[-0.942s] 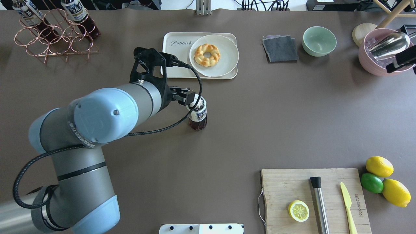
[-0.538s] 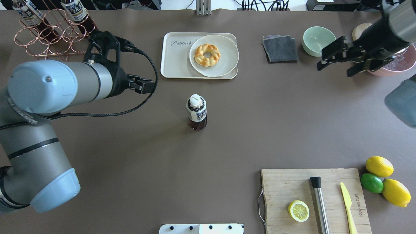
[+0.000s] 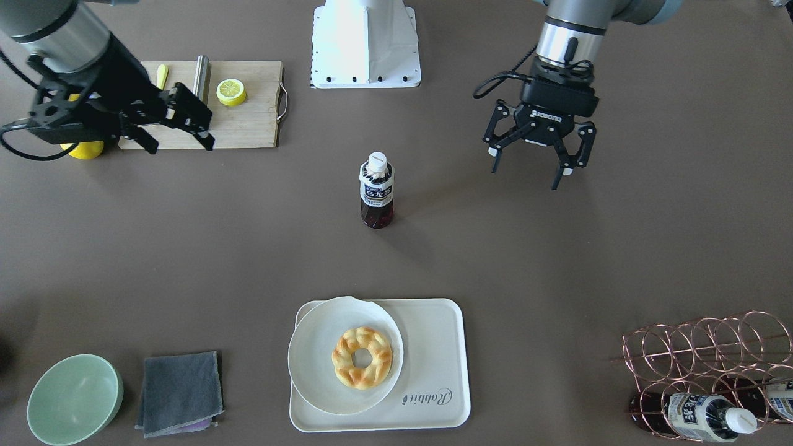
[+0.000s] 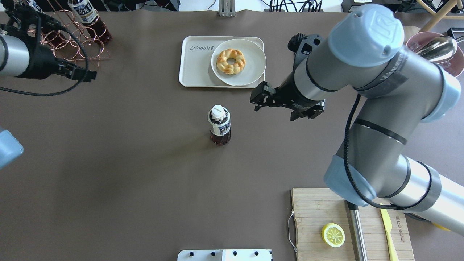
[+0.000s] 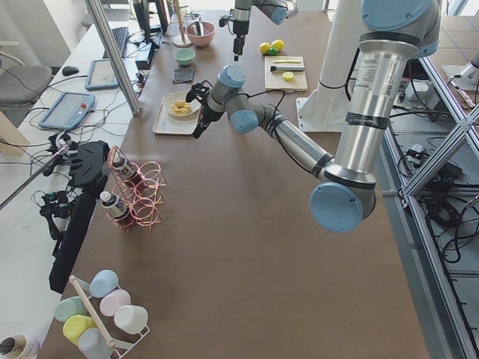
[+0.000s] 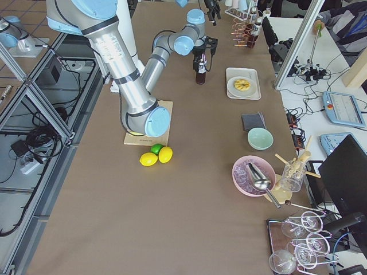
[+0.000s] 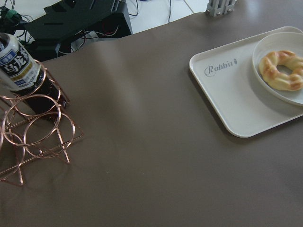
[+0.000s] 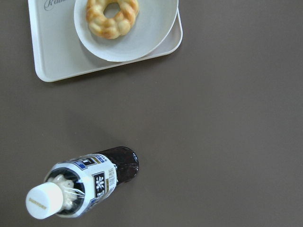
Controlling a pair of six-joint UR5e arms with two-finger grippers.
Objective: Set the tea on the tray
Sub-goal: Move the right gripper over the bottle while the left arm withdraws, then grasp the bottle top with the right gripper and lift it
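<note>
**A:** What is the right gripper (image 4: pixel 274 111) up to?

**B:** It hangs above the table with its jaws spread wide and nothing between them. The left gripper (image 3: pixel 526 178) is well apart from it, also spread and empty, over by the copper wire rack (image 3: pixel 706 365).

**A:** And the tea?

**B:** The tea bottle (image 4: pixel 219 125) stands upright on the bare table, apart from the right gripper. It is on that gripper's left-arm side and a little nearer the robot's base. The tray (image 4: pixel 197 70) lies on the gripper's far side, away from the base.

**A:** So which step is this?

**B:** I'd call it the reach for the pick-up, since nothing is gripped or placed yet. Next the jaws need to come down either side of the label, close and lift. The bottle should go on the tray's bare lettered end, because the round plate (image 4: pixel 253 69) with its braided doughnut (image 4: pixel 231 61) fills the rest.

**A:** Counts?

**B:** Two grippers, one tray, one plate and one doughnut. There are three tea bottles, this one plus two in the rack.
</note>
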